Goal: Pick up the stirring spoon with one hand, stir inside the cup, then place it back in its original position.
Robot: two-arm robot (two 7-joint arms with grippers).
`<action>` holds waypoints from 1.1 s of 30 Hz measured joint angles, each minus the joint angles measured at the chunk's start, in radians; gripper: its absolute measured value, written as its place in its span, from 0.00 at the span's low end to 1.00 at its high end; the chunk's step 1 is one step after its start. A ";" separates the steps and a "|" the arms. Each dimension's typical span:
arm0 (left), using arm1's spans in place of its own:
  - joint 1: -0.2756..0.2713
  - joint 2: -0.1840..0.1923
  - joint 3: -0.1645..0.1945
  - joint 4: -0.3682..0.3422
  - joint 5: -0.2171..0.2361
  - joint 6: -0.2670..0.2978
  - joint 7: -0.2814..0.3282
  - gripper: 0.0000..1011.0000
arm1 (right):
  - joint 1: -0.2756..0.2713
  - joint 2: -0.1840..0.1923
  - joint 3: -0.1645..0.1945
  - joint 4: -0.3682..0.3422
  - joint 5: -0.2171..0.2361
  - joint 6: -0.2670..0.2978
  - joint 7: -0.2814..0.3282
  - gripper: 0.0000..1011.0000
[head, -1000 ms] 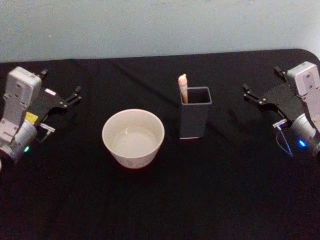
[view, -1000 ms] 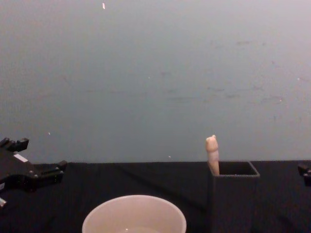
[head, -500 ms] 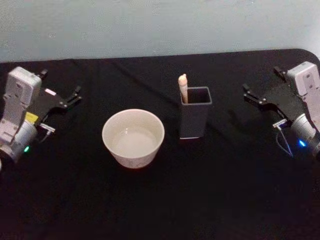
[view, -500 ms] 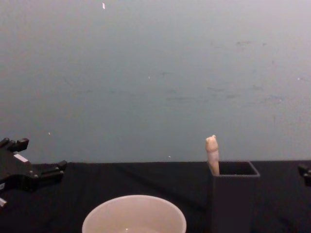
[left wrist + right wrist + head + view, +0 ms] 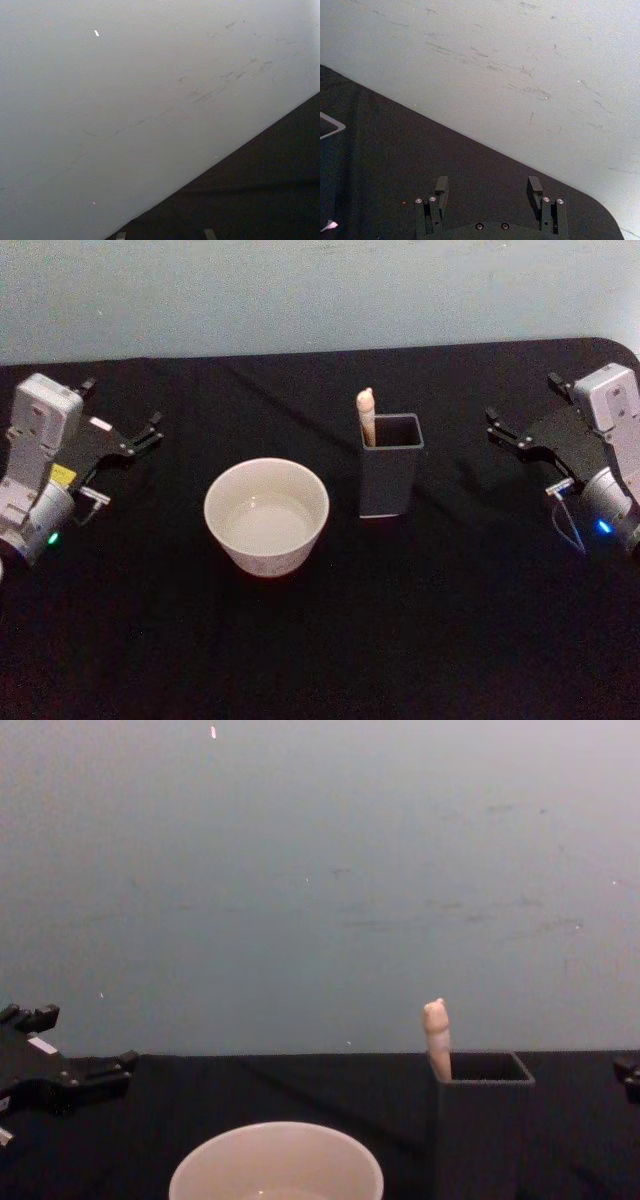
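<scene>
The stirring spoon (image 5: 366, 412) stands in the dark square holder box (image 5: 385, 485), its original position, with just its peach-cream handle top (image 5: 436, 1035) poking out of the box (image 5: 480, 1140). The cream-white cup (image 5: 265, 552) sits left of the holder, a little nearer to me, with pale liquid inside; its rim (image 5: 275, 1128) shows low in the chest view. My left gripper (image 5: 122, 405) hovers open at the far left (image 5: 85, 1040), well away from the cup. My right gripper (image 5: 523, 400) hangs open at the far right, with nothing between its fingers (image 5: 535, 185).
A black cloth covers the table (image 5: 400, 630), which ends at a pale grey-blue wall (image 5: 320, 870) behind. The table's rounded back right corner (image 5: 615, 342) lies just behind my right arm. Open cloth separates each gripper from the cup and holder.
</scene>
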 joint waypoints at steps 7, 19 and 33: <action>0.000 0.000 0.000 0.000 0.000 0.000 0.000 0.99 | 0.000 0.000 0.000 0.000 0.000 0.000 0.000 0.99; 0.000 0.000 0.000 0.000 0.000 0.000 0.000 0.99 | 0.000 0.000 0.000 0.000 0.000 0.000 0.000 0.99; 0.000 0.000 0.000 0.000 0.000 0.000 0.000 0.99 | -0.027 0.007 0.033 -0.070 0.026 0.031 0.044 0.99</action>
